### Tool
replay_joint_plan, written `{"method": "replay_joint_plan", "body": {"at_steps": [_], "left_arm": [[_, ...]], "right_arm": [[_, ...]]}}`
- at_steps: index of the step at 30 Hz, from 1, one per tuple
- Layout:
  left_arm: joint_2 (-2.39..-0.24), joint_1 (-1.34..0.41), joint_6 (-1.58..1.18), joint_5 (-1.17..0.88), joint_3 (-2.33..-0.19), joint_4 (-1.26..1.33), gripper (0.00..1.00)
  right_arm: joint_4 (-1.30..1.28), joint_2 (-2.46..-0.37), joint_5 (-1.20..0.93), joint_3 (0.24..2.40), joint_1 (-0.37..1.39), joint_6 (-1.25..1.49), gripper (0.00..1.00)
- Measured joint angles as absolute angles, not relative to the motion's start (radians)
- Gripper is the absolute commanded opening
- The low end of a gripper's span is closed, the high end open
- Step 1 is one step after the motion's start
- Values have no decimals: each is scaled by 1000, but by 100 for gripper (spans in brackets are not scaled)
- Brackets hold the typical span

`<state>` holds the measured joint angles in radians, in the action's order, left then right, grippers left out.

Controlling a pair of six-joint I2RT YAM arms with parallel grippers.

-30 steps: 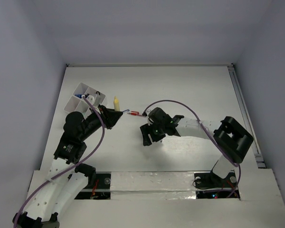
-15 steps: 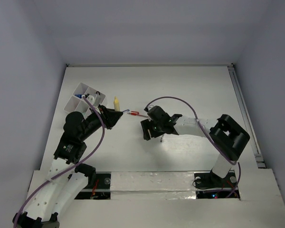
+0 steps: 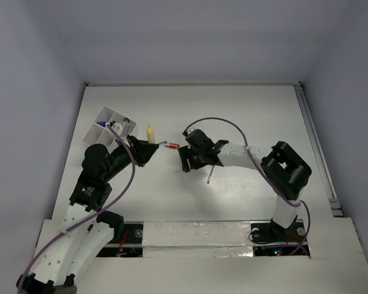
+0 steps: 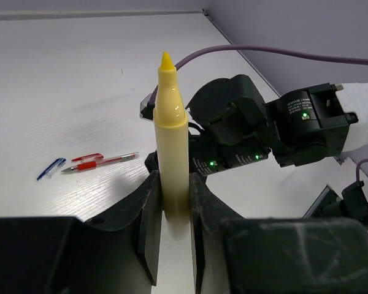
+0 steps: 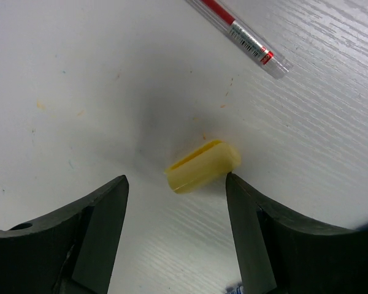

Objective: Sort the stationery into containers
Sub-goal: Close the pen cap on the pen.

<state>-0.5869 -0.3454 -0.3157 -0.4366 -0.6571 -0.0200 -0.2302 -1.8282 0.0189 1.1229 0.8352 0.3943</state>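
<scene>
1. The yellow cap (image 5: pixel 202 164) lies on the table (image 5: pixel 73 73) at the centre of the right wrist view. Its long axis slants from lower left to upper right.
2. The right gripper (image 5: pixel 176 182) straddles it with jaws spread, holding nothing. It should probably close across the cap's short axis, clear of the red pen (image 5: pixel 242 30) at upper right.
3. The left gripper (image 4: pixel 172 199) is clenched on the pale marker (image 4: pixel 170 122), which stands upright with its tip toward the frame's top.
</scene>
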Motion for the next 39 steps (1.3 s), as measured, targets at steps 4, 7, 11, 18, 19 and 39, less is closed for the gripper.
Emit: {"method": "replay_joint_plan", "body": {"at_steps": [4,7,11,18,19,39], "left_arm": [[-587,-345,-316,-437,-657,-20,0],[-587,-345,-316,-437,-657,-20,0],[-587,-345,-316,-437,-657,-20,0],[-585,-345,-316,-437,-657,-20,0],[-584,-345,-316,-437,-657,-20,0],[-544,-357,-315,-433,-657,-21,0]], "right_arm": [[-271,-1861,36,1175,835,388,62],[-317,-1882,56,1212,835,389,57],[-379,-1906,89,1255,835,388,49],[-538,-1984,175,1390,853,382,52],[-561,-1996,189,1411,859,382,52],[-787,-2136,362,1641,886,414,23]]}}
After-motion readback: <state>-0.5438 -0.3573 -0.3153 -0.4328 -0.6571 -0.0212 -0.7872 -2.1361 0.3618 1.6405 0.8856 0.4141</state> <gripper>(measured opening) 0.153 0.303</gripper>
